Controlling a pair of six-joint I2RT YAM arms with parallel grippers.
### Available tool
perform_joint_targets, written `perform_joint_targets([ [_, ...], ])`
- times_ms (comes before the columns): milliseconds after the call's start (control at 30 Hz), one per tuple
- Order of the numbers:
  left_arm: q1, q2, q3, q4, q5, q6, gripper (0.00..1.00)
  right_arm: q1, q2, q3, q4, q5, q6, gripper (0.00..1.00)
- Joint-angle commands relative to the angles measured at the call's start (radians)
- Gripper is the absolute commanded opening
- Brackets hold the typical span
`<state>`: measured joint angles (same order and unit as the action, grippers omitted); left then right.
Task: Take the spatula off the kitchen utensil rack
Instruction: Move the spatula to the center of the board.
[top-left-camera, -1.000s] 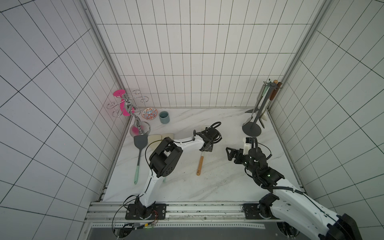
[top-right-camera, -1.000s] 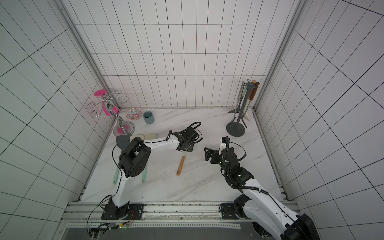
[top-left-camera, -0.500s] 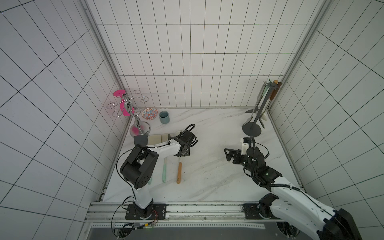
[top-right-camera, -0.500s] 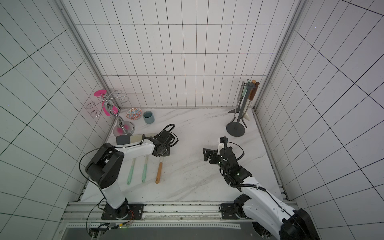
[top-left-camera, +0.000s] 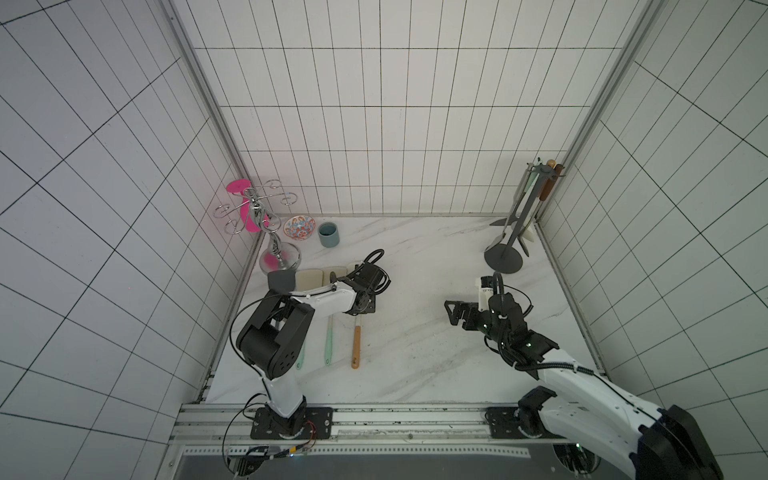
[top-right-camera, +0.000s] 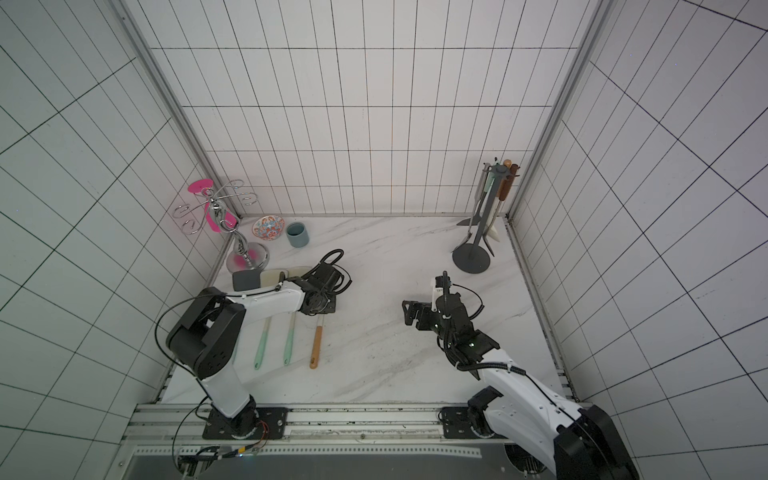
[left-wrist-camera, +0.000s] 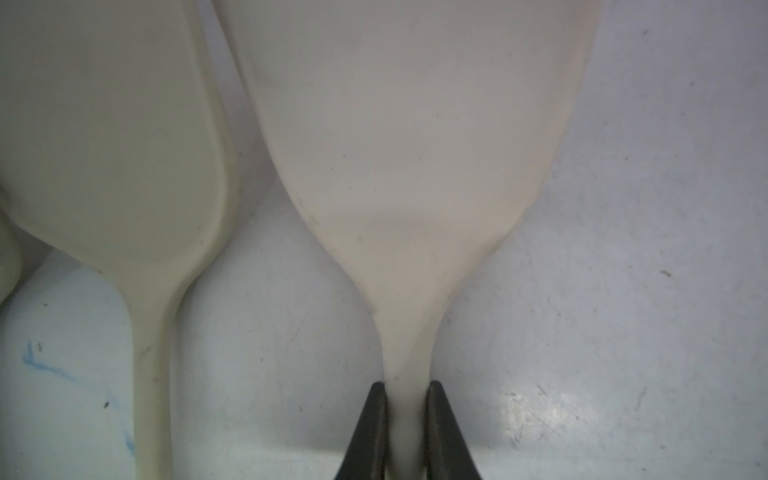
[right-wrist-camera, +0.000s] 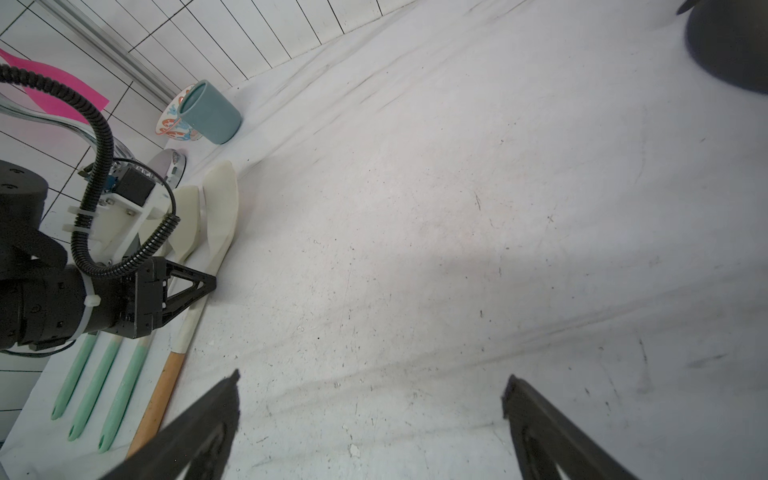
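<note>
The kitchen utensil rack (top-left-camera: 524, 216) (top-right-camera: 486, 216), a dark grey pole on a round base, stands at the back right with several utensils hanging from it. A spatula (top-left-camera: 355, 347) (top-right-camera: 316, 347) with a cream blade (left-wrist-camera: 415, 145) and a wooden handle (right-wrist-camera: 164, 386) lies low on the table at the left, beside other utensils. My left gripper (left-wrist-camera: 406, 384) (top-left-camera: 360, 309) is shut on its thin neck. Right of the table's middle, my right gripper (right-wrist-camera: 372, 378) (top-left-camera: 451, 311) is open above bare marble, holding nothing.
Three mint-handled utensils (top-left-camera: 328, 345) (right-wrist-camera: 120, 399) lie side by side left of the spatula, two with cream heads (left-wrist-camera: 104, 137) and the leftmost with a dark grey one. A chrome stand (top-left-camera: 276, 245), a patterned bowl (top-left-camera: 299, 227) and a teal cup (top-left-camera: 328, 235) stand at the back left.
My left arm has swung left from the table's middle with the spatula, bringing it down beside the mint-handled utensils. The right arm has hardly moved and stays open.
</note>
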<state>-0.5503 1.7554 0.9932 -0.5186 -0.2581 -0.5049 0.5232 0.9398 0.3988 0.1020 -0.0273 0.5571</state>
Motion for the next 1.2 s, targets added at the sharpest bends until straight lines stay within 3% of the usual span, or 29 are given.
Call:
perform_joint_targets([
  [0, 0.011, -0.015, -0.017, 0.030, -0.010, -0.022, 0.01, -0.010, 0.009, 0.040, 0.025, -0.019, 0.015, 0.99],
  [167, 0.015, -0.010, -0.016, 0.023, -0.007, -0.023, 0.05, -0.009, 0.019, 0.043, 0.028, -0.027, 0.020, 0.99],
  [400, 0.015, -0.042, -0.017, -0.009, -0.018, -0.018, 0.39, -0.009, 0.021, 0.059, -0.007, -0.021, 0.012, 0.99],
  [567, 0.015, -0.107, -0.010, -0.037, 0.005, -0.016, 0.48, -0.009, -0.003, 0.093, -0.096, 0.028, -0.005, 0.99],
  [700, 0.013, -0.223, 0.009, -0.086, 0.016, -0.016, 0.52, -0.010, -0.043, 0.127, -0.182, 0.055, -0.028, 0.99],
  [867, 0.013, -0.403, 0.055, -0.135, 0.057, 0.020, 0.61, -0.011, -0.091, 0.205, -0.349, 0.190, -0.038, 0.99],
  [1167, 0.012, -0.688, 0.114, -0.174, 0.201, 0.107, 0.89, -0.021, -0.159, 0.400, -0.639, 0.338, -0.028, 0.99],
])
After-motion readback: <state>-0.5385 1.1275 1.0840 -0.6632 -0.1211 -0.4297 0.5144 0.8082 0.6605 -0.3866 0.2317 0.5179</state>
